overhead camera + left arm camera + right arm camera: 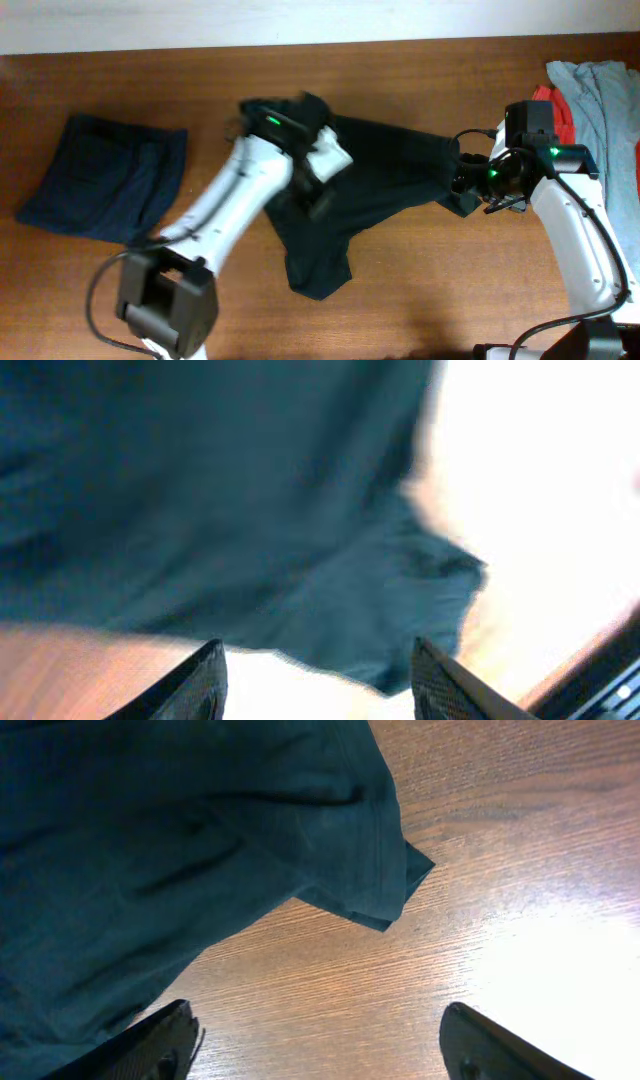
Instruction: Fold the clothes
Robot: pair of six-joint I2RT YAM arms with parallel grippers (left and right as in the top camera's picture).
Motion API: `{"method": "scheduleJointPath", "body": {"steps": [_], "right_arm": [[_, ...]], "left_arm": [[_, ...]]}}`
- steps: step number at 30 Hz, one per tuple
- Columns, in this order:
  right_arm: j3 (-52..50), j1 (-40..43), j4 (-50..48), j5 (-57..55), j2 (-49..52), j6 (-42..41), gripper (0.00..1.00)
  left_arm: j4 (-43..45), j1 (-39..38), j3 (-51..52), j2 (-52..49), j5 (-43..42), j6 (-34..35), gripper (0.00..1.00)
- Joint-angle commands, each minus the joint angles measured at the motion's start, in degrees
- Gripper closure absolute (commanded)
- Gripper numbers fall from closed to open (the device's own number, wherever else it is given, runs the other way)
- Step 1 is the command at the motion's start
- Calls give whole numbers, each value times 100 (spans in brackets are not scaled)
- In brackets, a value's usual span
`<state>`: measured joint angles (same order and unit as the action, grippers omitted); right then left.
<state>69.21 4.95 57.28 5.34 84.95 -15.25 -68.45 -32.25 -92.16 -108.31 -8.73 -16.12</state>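
Note:
The black T-shirt (pixel 375 175) lies crumpled across the middle of the wooden table, one end stretched toward the right and a lobe hanging toward the front. My left gripper (pixel 318 188) is over the shirt's left part; in the left wrist view its fingers (pixel 318 675) are apart and empty, with blurred dark cloth (pixel 220 510) just beyond them. My right gripper (pixel 462 180) is at the shirt's right end; in the right wrist view its fingers (pixel 315 1040) are wide apart over bare wood, with a hemmed corner of the shirt (pixel 380 870) ahead.
A folded dark navy garment (pixel 105 178) lies at the left. Light grey (pixel 610 100) and red (pixel 562 112) garments are piled at the right edge. The table's far edge meets a white wall along the top.

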Motion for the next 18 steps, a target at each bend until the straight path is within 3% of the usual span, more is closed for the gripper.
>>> {"method": "scheduleJointPath", "body": {"steps": [1,9,14,18], "right_arm": [[22,179,-9,-114,20,-343,13],[22,1333,94,374,20,-472,12],[22,1499,122,608,20,-341,13],[22,1499,122,629,20,-321,13]], "left_arm": [[240,-863,595,96,260,-286,41],[798,-1759,1585,20,354,109,39],[1344,-1764,2009,-55,398,221,21],[1397,-1764,2033,-435,365,232,14]]}}
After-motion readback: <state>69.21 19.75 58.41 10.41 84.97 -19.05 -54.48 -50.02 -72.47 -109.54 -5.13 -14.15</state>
